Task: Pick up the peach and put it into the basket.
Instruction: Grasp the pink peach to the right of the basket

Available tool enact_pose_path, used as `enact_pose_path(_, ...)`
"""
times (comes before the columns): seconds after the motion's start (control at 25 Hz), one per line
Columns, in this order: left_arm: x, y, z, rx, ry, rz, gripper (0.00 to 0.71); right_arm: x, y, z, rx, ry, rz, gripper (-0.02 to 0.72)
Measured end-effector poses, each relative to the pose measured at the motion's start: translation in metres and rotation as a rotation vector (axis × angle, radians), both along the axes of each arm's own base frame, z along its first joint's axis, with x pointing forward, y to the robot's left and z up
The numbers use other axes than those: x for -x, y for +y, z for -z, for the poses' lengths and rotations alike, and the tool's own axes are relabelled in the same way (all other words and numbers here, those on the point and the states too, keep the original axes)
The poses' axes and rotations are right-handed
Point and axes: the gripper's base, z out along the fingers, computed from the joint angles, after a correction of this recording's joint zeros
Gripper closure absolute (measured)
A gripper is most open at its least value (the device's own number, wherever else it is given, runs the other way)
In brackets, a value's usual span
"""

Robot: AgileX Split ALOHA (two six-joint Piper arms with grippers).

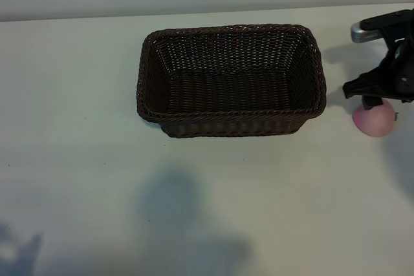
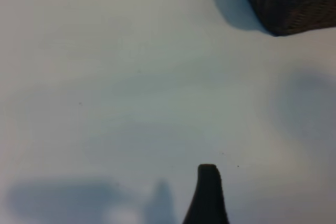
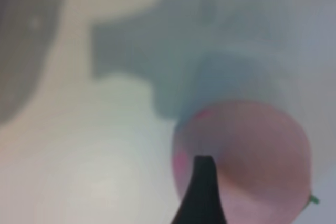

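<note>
Peach [image 1: 374,121] on the white bench [image 1: 77,95], well right of the basket [image 1: 231,124] and near the scene's right edge. Pale pink, roundish, with a tiny green speck at one side. Right jaws [image 1: 378,100] directly above the peach, spread wide, pointing steeply down, not gripping anything. Contact with the fruit impossible to tell. In the right wrist view, one dark fingertip [image 3: 202,182] in front of the peach [image 3: 252,156]. Basket dark brown, woven, upright at the bench's middle, nothing inside. Left jaws out of the exterior view; one dark fingertip [image 2: 208,192] over bare bench, basket corner [image 2: 291,1] well apart. Left jaws wide apart, holding nothing.
</note>
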Motion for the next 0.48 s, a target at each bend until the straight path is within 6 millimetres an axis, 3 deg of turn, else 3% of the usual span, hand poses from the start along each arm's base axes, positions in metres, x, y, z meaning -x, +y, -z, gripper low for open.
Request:
enact_pose_path(0.32,0.000,0.000,0.000,0.000,-0.001,0.002,0.117,-0.002,0.000,0.016,-0.045,0.042,0.008,0.111)
enact_pose_path(0.48,0.000,0.000,0.000,0.001,0.000,0.002,0.117,-0.002,0.001,0.023,-0.055,0.059,0.011,0.193)
